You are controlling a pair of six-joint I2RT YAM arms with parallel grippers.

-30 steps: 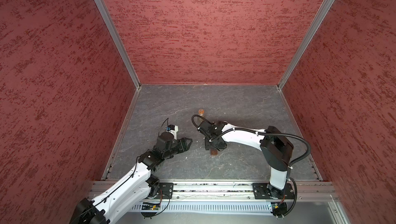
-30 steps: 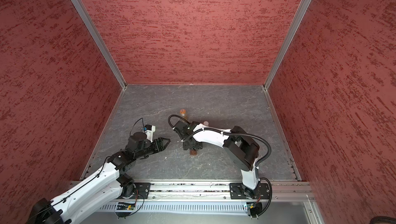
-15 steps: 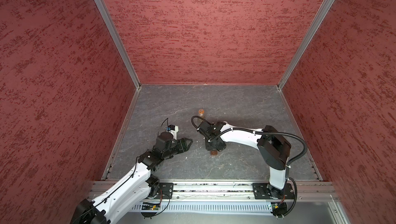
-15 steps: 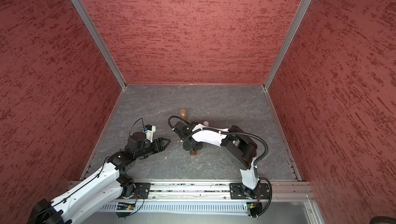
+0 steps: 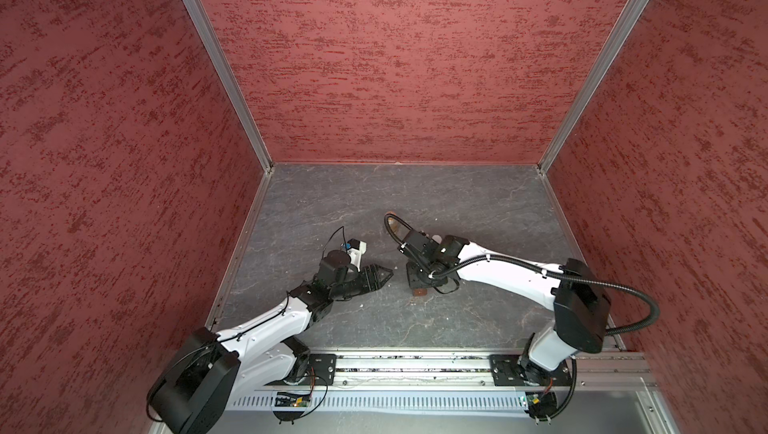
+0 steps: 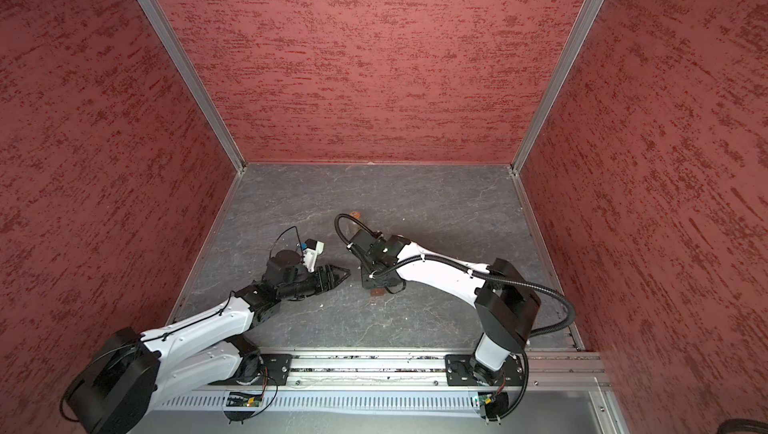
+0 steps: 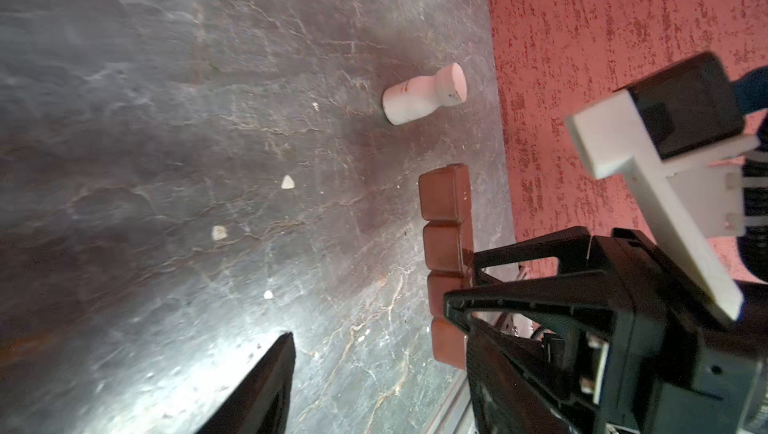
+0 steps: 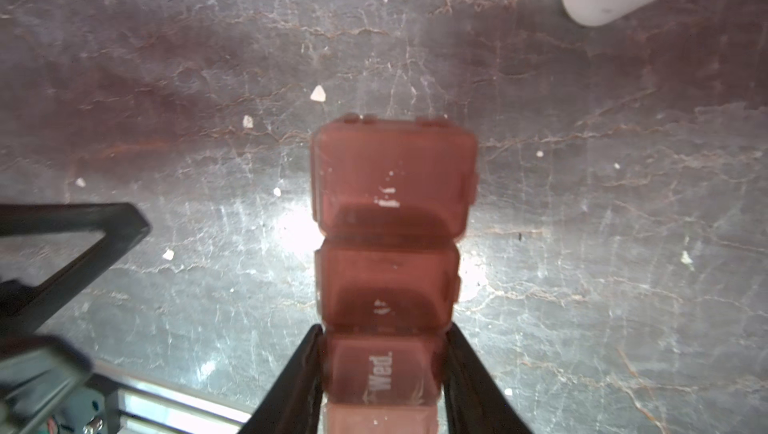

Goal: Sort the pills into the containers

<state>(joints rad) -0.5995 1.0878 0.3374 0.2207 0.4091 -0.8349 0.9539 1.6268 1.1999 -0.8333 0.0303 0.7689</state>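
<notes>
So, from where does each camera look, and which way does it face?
Top views: high above the near edge, looking down at the table; left arm and right arm show.
Left wrist: on the left arm, facing low across the table to pill box and white bottle; both left fingers show.
Right wrist: on the right arm, looking down along the pill box; both right fingers grip it.
Shared: both wrist views show pill box, bottle, loose pills.

- Back edge and back corners of the worktop (image 5: 415, 191): lots of room.
- Middle, toward the front edge: pill box (image 8: 395, 178) and white bottle (image 7: 419, 95) block the way.
- Little pills (image 8: 318, 94), or maybe crumbs, lie beside it.
</notes>
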